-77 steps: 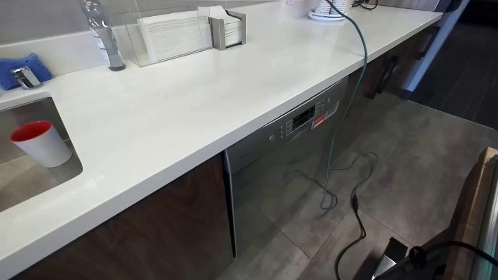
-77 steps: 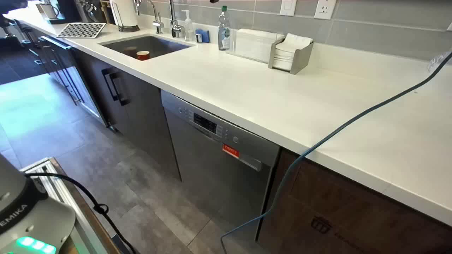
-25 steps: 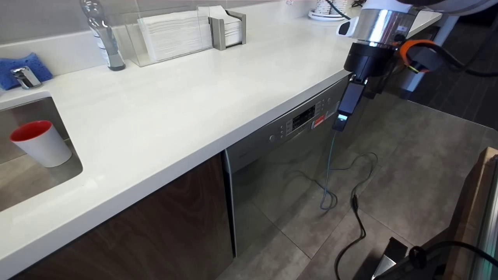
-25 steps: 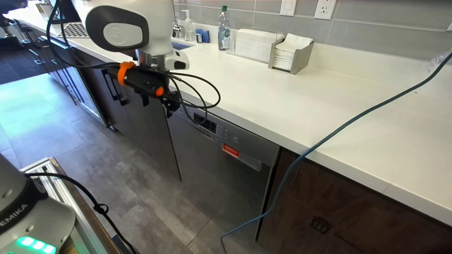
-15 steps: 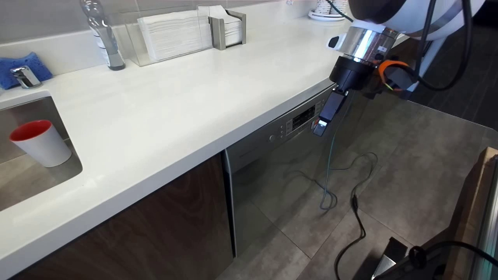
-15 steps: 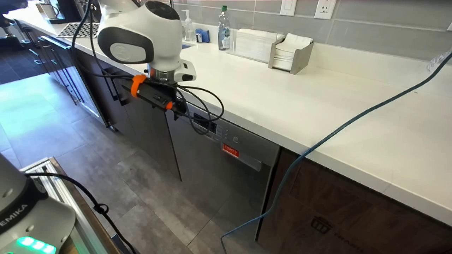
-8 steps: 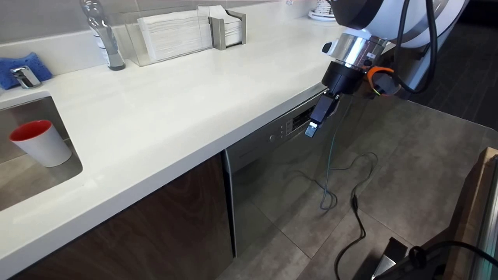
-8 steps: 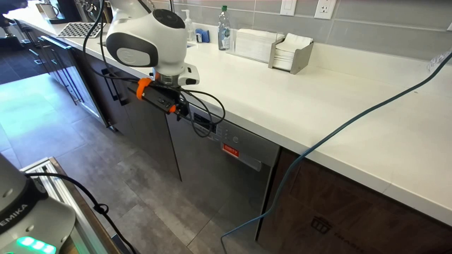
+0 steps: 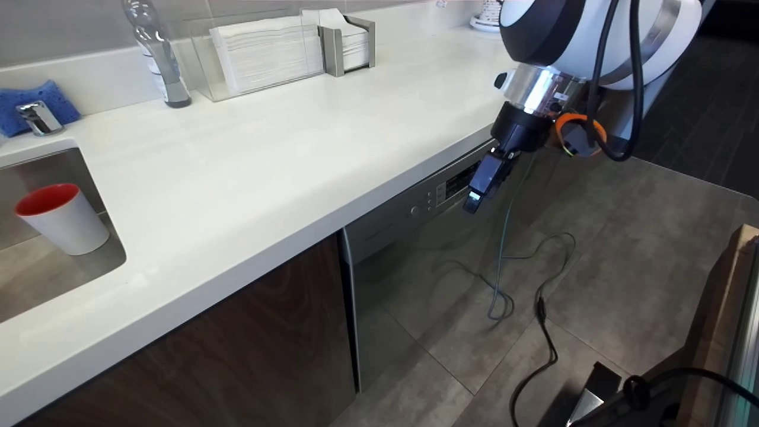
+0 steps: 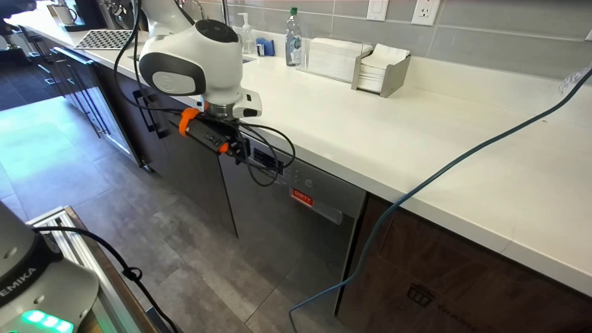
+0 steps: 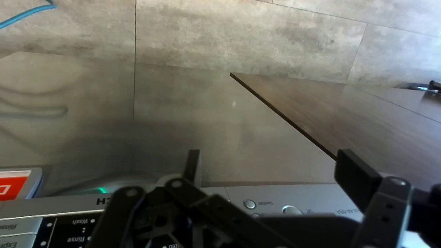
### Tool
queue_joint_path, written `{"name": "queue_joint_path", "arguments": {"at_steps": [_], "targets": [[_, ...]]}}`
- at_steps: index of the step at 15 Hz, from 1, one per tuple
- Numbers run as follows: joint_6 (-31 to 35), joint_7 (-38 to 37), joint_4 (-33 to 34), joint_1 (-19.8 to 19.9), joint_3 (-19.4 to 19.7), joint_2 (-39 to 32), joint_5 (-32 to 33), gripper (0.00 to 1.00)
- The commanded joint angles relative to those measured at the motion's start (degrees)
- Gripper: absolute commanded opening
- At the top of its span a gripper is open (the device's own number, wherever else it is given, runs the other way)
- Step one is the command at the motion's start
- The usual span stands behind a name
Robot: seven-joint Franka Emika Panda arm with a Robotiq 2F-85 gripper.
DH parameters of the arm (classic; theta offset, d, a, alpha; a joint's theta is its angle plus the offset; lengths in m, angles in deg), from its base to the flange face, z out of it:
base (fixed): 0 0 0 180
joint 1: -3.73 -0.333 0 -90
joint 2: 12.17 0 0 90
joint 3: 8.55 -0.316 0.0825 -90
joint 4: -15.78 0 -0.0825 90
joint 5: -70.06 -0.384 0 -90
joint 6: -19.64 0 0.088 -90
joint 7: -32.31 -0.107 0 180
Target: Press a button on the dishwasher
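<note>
Dishwasher (image 10: 286, 231) with robot fingers (image 11: 356, 179) spread close by

The grey dishwasher is under the white bench (image 10: 333, 115), between brown wood doors (image 9: 267, 344). A red tag (image 10: 302, 197) on its front says DIRTY. In the wrist view, the fingers are wide apart, and some little round buttons (image 11: 249, 204) show between them. It is hard to tell if the fingers touch the dishwasher. A black wire (image 9: 638, 89) loops down from the arm (image 10: 217, 60). On the bench stand white napkins (image 9: 267, 56) and a bottle (image 9: 163, 71). A white cup (image 9: 74, 228), red inside, is in the sink (image 9: 53, 169).
</note>
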Motion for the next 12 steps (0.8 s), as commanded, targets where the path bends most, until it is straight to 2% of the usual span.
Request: {"name": "queue_joint_path", "arguments": {"at_steps": [1,2,3,12], "targets": [[3.8,-1.2,1.5,-1.0,-1.5,-2.6,-2.9,0.75],[4.5,-1.2,1.8,-1.0,-2.0,-3.0,-3.1,0.73],[5.2,-1.2,2.1,-0.9,-2.5,-3.4,-3.5,0.66],[12.2,0.9,4.8,0.4,-7.3,-6.0,-11.7,0.02]]}}
